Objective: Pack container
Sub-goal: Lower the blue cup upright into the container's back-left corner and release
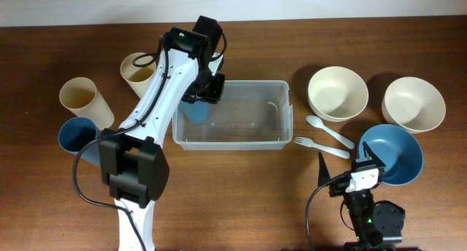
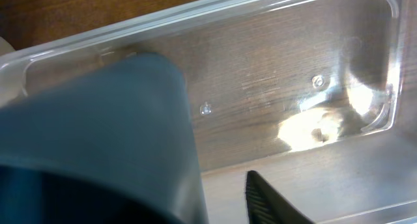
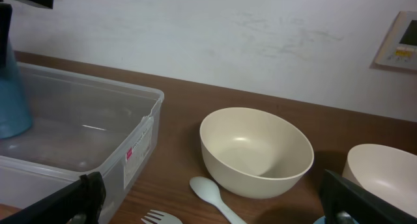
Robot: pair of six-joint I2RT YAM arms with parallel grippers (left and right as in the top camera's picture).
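Note:
The clear plastic container (image 1: 248, 138) lies mid-table; it also shows in the left wrist view (image 2: 313, 48) and the right wrist view (image 3: 140, 103). A blue cup (image 1: 197, 112) stands inside its left end, large in the left wrist view (image 2: 98, 133) and at the left edge of the right wrist view (image 3: 13, 87). My left gripper (image 1: 202, 94) hangs over that cup. One finger (image 2: 267, 201) shows with a gap between it and the cup wall; the other is hidden. My right gripper (image 3: 221, 204) is wide open and empty near the front right (image 1: 363, 171).
Two cream bowls (image 1: 337, 93) (image 1: 414, 103), a blue bowl (image 1: 394, 152), a pale spoon (image 1: 328, 130) and a fork (image 1: 319, 147) lie right of the container. Two cream cups (image 1: 86, 98) (image 1: 139, 72) and a blue cup (image 1: 76, 136) stand at the left.

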